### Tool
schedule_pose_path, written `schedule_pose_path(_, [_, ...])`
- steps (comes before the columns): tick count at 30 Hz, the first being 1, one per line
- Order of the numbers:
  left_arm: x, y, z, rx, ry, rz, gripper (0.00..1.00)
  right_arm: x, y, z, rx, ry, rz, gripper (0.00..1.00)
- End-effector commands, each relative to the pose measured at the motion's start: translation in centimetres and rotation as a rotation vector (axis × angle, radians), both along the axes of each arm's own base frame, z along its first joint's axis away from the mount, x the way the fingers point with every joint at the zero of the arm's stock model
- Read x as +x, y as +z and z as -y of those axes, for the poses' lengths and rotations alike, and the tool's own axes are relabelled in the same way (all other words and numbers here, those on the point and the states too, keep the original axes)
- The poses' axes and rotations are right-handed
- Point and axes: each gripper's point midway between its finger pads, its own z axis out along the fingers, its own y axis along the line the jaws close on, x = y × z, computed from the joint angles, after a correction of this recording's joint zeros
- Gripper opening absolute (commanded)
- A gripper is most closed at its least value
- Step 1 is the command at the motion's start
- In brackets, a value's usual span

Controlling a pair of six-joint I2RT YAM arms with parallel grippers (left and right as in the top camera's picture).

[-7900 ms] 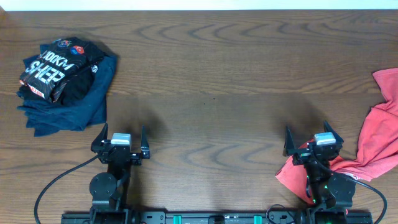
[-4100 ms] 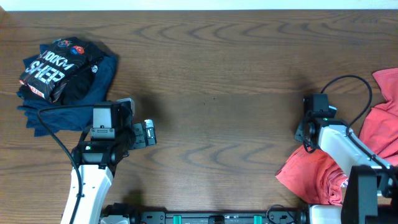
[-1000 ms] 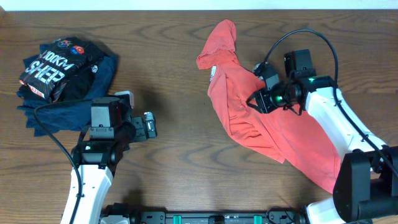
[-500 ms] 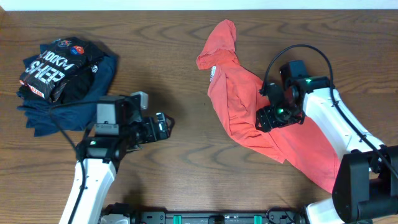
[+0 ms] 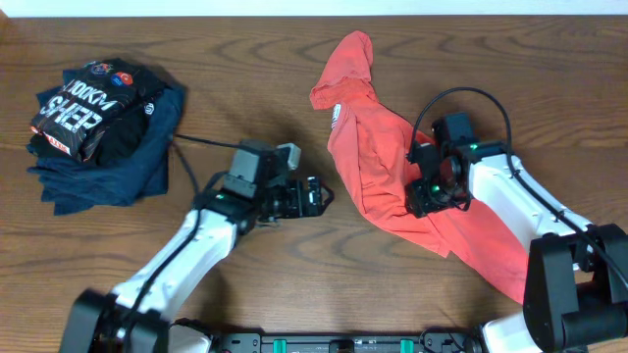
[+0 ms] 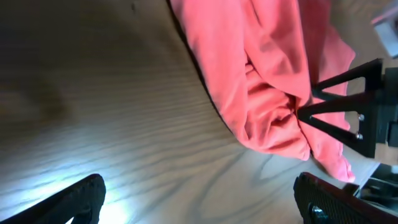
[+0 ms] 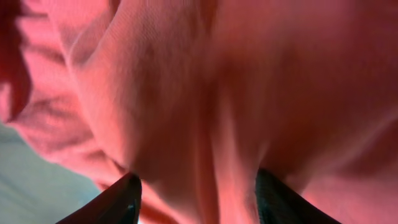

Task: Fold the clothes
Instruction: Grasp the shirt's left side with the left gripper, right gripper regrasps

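Lying under right gripper [image 5: 420,199], T-shirt [image 5: 365,147]; left gripper [image 5: 318,195] near its edge.

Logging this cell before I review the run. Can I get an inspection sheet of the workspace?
Surface: table, brown wood grain, no spills seen.
Job's things: T-shirt, crumpled and unfolded, right of centre.
Clutter: black shirt atop navy garment, far left.
Grippers: left gripper open over bare wood beside the T-shirt; right gripper closing, pressed onto the T-shirt.
Cables: black cable loops above the right arm; second cable trails from the left arm.
Surroundings: pale strip beyond the far edge; otherwise nothing seen.
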Motion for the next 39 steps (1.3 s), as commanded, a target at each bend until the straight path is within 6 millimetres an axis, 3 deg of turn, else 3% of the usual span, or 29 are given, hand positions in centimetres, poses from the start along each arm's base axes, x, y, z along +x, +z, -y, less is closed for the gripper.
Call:
schedule_pose_path(1, [0.0,-1.5,1.9,-0.030,0.034,-0.085,0.98,-0.2,-0.9,-0.3,-0.007,0.002,0.010,0.48])
schedule_pose_path(6, [-0.2,-2.9,5.1,-0.066,0.000,-0.090,0.98,1.1,-1.6,1.3,-0.089,-0.152,0.066,0.01])
schedule_pose_path(10, [-0.5,-3.5,7.4,-0.077,-0.054,-0.042,0.97,2.0,-1.6,2.7,-0.159,-0.240,0.112,0.01])
schedule_pose_path(12, [-0.2,-4.4,7.6,-0.036,-0.038,-0.010,0.91,2.4,-1.6,2.6,-0.154,-0.242,0.126,0.01])
schedule_pose_path(16, [0.2,-6.1,7.9,0.042,-0.012,0.041,0.90,2.6,-1.5,2.5,-0.150,-0.242,0.136,0.01])
schedule_pose_path(23, [0.7,-5.7,11.3,-0.043,-0.036,0.131,0.87,2.5,-1.5,2.2,-0.131,-0.238,0.129,0.01])
schedule_pose_path(25, [1.1,-5.5,11.5,-0.044,-0.027,0.157,0.76,2.5,-1.5,2.1,-0.127,-0.235,0.127,0.01])
schedule_pose_path(28, [1.5,-5.6,11.2,-0.024,-0.003,0.175,0.39,2.5,-1.5,2.0,-0.126,-0.235,0.126,0.01])
schedule_pose_path(30, [1.6,-5.6,11.1,-0.022,0.000,0.176,0.09,2.5,-1.5,2.0,-0.126,-0.235,0.127,0.01])
schedule_pose_path(34, [1.4,-6.2,10.6,0.000,0.006,0.152,0.06,2.8,-1.3,2.1,-0.122,-0.241,0.137,0.01])
schedule_pose_path(39, [1.7,-7.0,7.0,0.067,0.101,0.036,0.06,5.0,1.4,3.9,-0.143,-0.301,0.231,0.01])
